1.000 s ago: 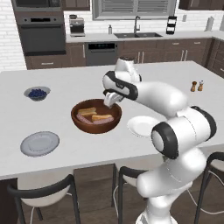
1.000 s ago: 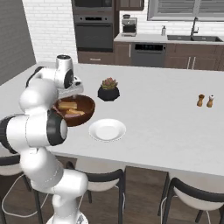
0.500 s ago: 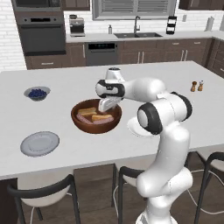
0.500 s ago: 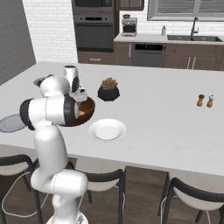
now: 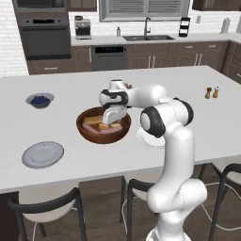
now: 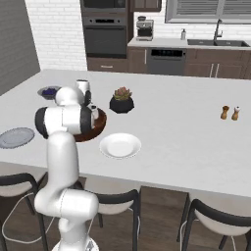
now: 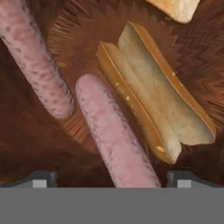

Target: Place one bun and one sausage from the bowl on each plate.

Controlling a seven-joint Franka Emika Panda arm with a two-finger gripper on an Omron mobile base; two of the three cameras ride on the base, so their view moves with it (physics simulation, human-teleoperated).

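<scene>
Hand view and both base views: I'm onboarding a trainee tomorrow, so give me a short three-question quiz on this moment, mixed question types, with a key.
1. True or false: the gripper has its jaws shut on a bun.
2. Multiple choice: what lies between the gripper's fingertips in the hand view? A) a split bun B) a sausage C) a blueberry
3. Short answer: how many buns or sausages lie on the white plate and the grey-blue plate?

Key
1. False: the jaws are open above the wooden bowl.
2. B: the sausage runs up from between the tips, with the split bun beside it.
3. None; all the buns and sausages are in the wooden bowl.
</scene>
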